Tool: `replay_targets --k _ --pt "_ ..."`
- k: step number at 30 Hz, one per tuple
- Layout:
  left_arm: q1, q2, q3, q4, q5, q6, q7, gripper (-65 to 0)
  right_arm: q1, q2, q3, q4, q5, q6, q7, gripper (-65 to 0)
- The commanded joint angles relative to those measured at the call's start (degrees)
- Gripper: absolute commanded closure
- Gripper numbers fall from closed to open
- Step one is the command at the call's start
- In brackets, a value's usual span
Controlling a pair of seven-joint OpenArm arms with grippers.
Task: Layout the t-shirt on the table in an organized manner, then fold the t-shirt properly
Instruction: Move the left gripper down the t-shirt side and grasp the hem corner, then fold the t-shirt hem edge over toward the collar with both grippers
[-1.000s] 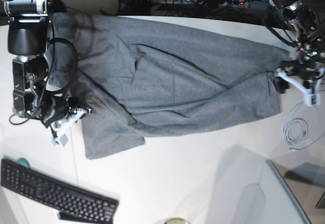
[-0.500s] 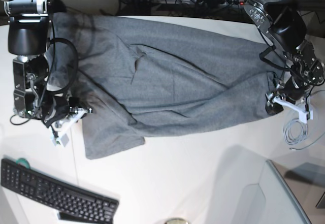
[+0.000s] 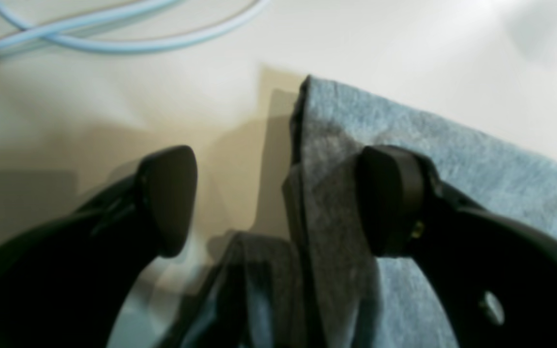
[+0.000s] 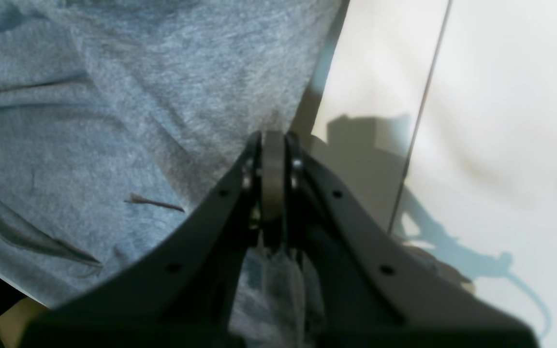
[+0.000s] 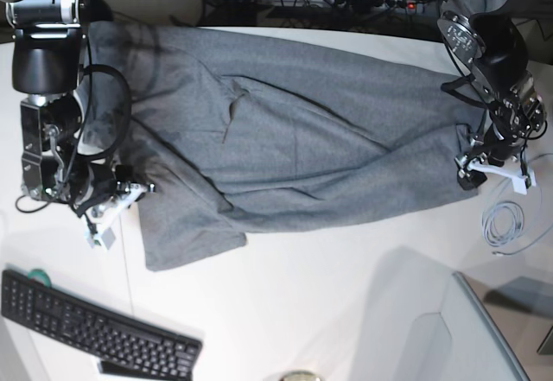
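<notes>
Left gripper gapes astride the t-shirt hem, right gripper pinches its edge on the table.

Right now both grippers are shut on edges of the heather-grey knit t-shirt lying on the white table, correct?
Only half right. The right gripper is shut on the heather-grey knit t-shirt. The left gripper is open: the left wrist view shows its jaws spread wide, straddling the shirt's edge on the white table without pinching it.
</notes>
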Motion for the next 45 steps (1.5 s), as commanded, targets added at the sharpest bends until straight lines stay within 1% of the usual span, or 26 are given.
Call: replay_targets --k 1,17,21,23,26,28,30,33,35,38,39,40,42,43,45 --pt "-2.3 -1.1 0.2 0.0 -0.6 -0.5 -1.1 -50.4 1.4 0.5 0.1 1.1 0.8 0.1 0.7 0.0" --pt "-6.3 -0.9 0.3 -1.7 -0.2 -0.5 -1.2 -50.2 1.5 0.6 0.0 1.0 0.8 0.1 0.7 0.0" --pt "-7.4 -1.1 0.4 -6.5 0.1 -0.5 -1.2 -49.5 1.6 0.6 0.0 1.1 0.8 0.1 0.7 0.0" --pt "-7.7 -1.1 0.4 -7.3 0.1 -0.5 -1.3 -43.8 1.6 0.6 0.0 1.1 0.8 0.1 0.7 0.0" --pt "-7.6 -1.1 0.4 -7.3 0.1 -0.4 -1.3 -31.6 1.5 0.6 0.0 1.1 0.8 0.1 0.7 0.0" --pt "-7.6 -1.3 0.3 -7.3 0.1 -0.4 -1.3 -25.2 1.5 0.6 0.0 1.1 0.8 0.1 0.7 0.0" --pt "-7.7 -1.8 0.3 -7.3 0.1 -0.4 -1.3 -21.4 1.5 0.6 0.0 1.1 0.8 0.1 0.7 0.0" --pt "-7.7 -1.8 0.3 -7.2 0.1 -0.4 -1.3 -18.8 1.5 0.6 0.0 1.1 0.8 0.1 0.7 0.0" --pt "-7.7 -1.9 0.3 -7.2 0.1 -0.4 -1.3 -15.5 1.5 0.6 0.0 1.0 0.8 0.1 0.7 0.0" --pt "-7.8 -1.9 0.3 -7.2 0.1 -0.4 -1.3 -6.1 1.6 0.6 0.0 1.0 0.8 0.1 0.7 0.0" --pt "-7.8 -1.9 0.3 -7.2 0.1 -0.4 -1.3 -1.3 1.7 0.6 0.0 1.0 0.8 0.1 0.7 0.0" --pt "-8.0 -1.9 0.4 -7.2 0.1 -0.4 -1.3 0.0 1.7 0.6 0.0 1.0 0.8 0.1 0.7 0.0" --pt "-8.9 -1.9 0.6 -7.2 0.1 -0.4 -0.9 0.0 1.8 0.6 0.0 1.1 0.8 0.1 0.9 0.0" --pt "-9.2 -1.9 1.5 -7.2 0.1 -0.4 -0.8 0.0 1.9 0.6 0.0 1.1 0.7 0.1 1.0 0.0" --pt "-9.5 -1.9 5.5 -7.2 -0.5 -0.4 -0.8 0.0 2.8 0.6 0.0 1.1 0.7 0.1 1.1 0.0"
